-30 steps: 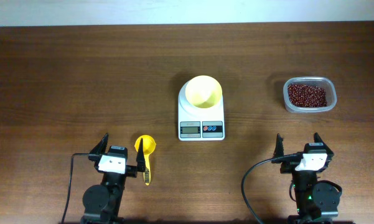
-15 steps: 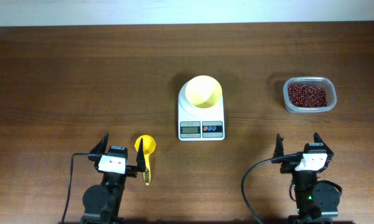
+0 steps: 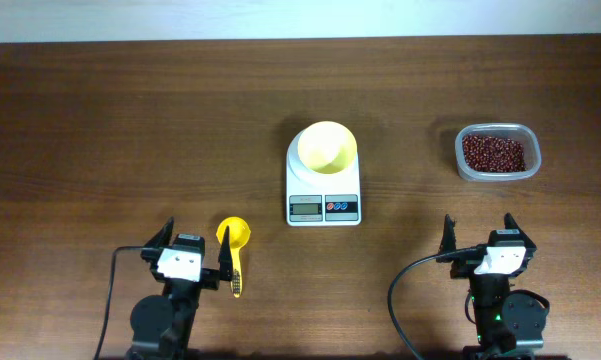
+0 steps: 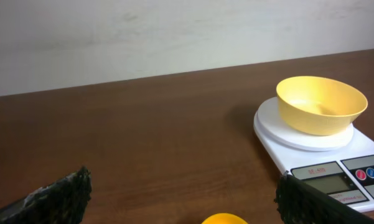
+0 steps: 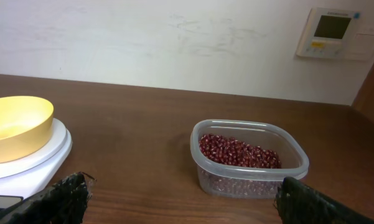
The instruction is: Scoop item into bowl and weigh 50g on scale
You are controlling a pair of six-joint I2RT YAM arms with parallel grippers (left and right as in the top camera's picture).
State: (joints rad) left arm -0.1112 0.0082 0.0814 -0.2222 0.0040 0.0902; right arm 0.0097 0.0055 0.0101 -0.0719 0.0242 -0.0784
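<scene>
Brown table. My left gripper at 7 o'clock and right gripper at 5 o'clock are both spread wide, holding nothing. White scale at centre; clear tub at 3 o'clock. Yellow bowl sits on the scale. Scoop lies beside my left gripper. Beans are in the tub.

table: dark wood | wall: off-white | wall panel: white

The dark wooden table carries three things directly. A scale sits at its middle, with a clear tub well apart to the right. A yellow scoop lies nearer the front, left of the scale.
</scene>
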